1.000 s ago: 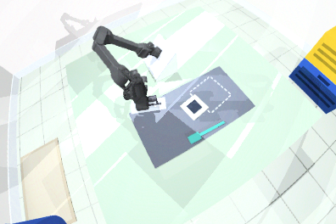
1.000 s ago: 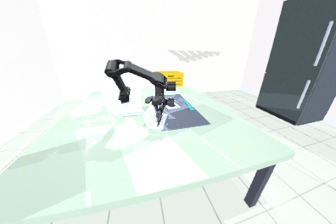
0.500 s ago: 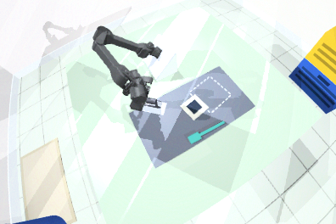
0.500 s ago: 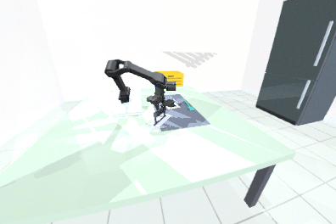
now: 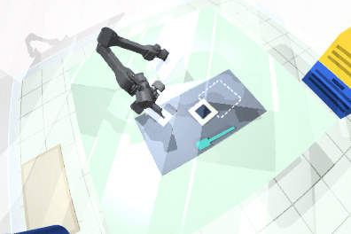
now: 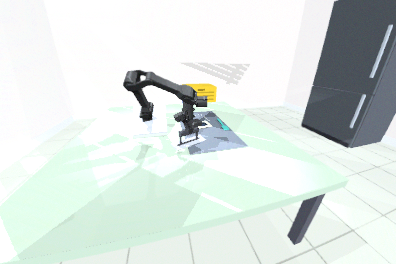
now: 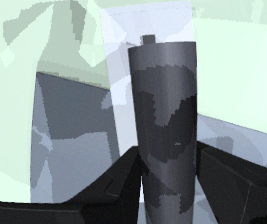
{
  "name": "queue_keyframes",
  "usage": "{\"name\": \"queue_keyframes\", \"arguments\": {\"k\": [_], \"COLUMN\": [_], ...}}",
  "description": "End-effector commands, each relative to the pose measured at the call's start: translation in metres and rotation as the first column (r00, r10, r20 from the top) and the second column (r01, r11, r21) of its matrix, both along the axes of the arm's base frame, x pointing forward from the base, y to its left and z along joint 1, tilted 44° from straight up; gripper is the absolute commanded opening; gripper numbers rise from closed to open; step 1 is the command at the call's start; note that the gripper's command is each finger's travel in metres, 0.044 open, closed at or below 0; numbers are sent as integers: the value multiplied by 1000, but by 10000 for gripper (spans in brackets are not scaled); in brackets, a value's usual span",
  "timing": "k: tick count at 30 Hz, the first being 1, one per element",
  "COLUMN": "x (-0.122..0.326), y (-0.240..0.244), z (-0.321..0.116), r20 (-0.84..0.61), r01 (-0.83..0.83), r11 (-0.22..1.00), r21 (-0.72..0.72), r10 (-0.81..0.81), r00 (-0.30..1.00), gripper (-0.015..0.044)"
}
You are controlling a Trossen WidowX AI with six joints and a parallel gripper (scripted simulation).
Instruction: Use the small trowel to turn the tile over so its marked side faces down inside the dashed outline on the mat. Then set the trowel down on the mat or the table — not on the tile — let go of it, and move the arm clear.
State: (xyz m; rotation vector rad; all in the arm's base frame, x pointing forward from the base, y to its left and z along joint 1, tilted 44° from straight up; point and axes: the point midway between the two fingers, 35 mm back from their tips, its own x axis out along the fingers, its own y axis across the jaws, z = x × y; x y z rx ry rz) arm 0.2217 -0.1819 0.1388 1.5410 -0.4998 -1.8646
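Note:
The trowel (image 7: 165, 90) has a thick dark handle, with a pale flat blade (image 7: 120, 107) (image 5: 165, 120) showing beneath it. My gripper (image 5: 159, 112) (image 7: 164, 149) is shut on the handle, over the mat's left end; whether the blade touches the mat cannot be told. The tile (image 5: 194, 111) is a white-bordered square with a dark centre facing up. It lies flat on the mat (image 5: 152, 147), to the right of my gripper. The dashed outline (image 5: 232, 107) is on the mat's right part; the tile sits at its lower-left side, mostly outside it.
A teal spatula-like tool (image 5: 216, 137) (image 6: 223, 124) lies near the mat's front edge. The mat rests on a pale green table (image 5: 133, 200) (image 6: 125, 206). A yellow and blue object (image 5: 330, 81) is far right. A second dark arm section (image 5: 137, 48) (image 6: 143, 103) stands behind the gripper.

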Motion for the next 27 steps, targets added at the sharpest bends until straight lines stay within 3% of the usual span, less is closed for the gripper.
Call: {"name": "queue_keyframes", "arguments": {"k": [1, 10, 15, 20, 27], "x": [0, 0, 0, 0, 0], "y": [0, 0, 0, 0, 0], "z": [0, 0, 0, 0, 0], "r20": [79, 259, 273, 273, 273], "r01": [80, 266, 279, 279, 279], "r11": [997, 964, 960, 960, 960], "r21": [-6, 3, 5, 5, 5], "r10": [-79, -258, -270, -270, -270], "r00": [994, 931, 923, 923, 923], "gripper": [130, 130, 130, 261, 270]}}
